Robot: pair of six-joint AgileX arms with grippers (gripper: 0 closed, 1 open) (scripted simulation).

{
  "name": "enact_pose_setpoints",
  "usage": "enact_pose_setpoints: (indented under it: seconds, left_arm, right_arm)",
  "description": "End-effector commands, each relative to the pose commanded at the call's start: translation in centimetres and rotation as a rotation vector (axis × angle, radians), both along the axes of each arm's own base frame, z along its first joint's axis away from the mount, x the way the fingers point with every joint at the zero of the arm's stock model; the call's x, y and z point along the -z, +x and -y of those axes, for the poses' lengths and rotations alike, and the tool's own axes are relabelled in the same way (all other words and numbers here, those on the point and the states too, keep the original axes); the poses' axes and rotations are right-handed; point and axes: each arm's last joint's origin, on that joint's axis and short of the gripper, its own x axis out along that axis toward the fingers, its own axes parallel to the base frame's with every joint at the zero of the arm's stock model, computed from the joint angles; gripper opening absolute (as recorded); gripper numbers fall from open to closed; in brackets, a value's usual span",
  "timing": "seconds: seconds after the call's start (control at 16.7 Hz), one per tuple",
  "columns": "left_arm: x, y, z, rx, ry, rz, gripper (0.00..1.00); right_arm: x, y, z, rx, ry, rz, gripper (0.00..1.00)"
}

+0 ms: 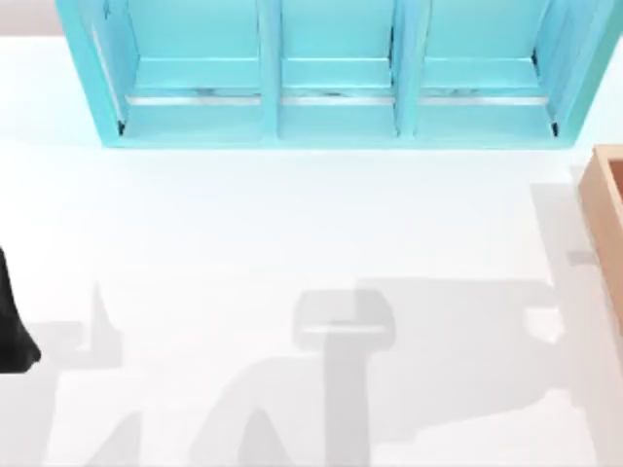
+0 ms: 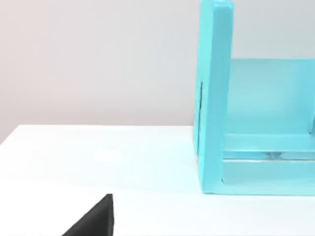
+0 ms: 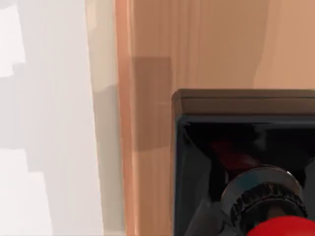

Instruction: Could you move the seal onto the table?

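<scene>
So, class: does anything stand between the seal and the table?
Yes. The seal appears to sit inside the box, and the box's rim rises between it and the table.

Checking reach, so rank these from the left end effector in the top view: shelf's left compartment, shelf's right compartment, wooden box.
The left end effector sits at the view's left edge.
1. shelf's left compartment, top left.
2. shelf's right compartment, top right.
3. wooden box, right edge.
</scene>
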Motion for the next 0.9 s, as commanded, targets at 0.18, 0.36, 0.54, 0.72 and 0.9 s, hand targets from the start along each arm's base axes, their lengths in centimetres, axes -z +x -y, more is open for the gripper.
enact_pose_setpoints:
  seconds: [0.18,0.36,0.54,0.72,0.9]
  left_arm:
    - [0.0,0.0,0.0,0.000,0.000,0.000,1.00]
    - [0.0,0.0,0.0,0.000,0.000,0.000,1.00]
    - [0.0,0.0,0.0,0.000,0.000,0.000,1.00]
    - [0.0,0.0,0.0,0.000,0.000,0.000,1.00]
    - [0.0,0.0,0.0,0.000,0.000,0.000,1.00]
  right_arm:
    - [-4.3,-0.9,-4.9,0.004,-0.003,-0.017,0.00]
    - [-7.4,-2.2,-7.3,0.005,-0.002,0.013,0.00]
    - [-7.9,-2.4,-7.6,0.005,-0.002,0.019,0.00]
    - [-7.7,-2.2,-7.6,0.010,0.000,0.015,0.00]
    - [-7.3,-0.7,-9.9,0.006,0.000,0.023,0.00]
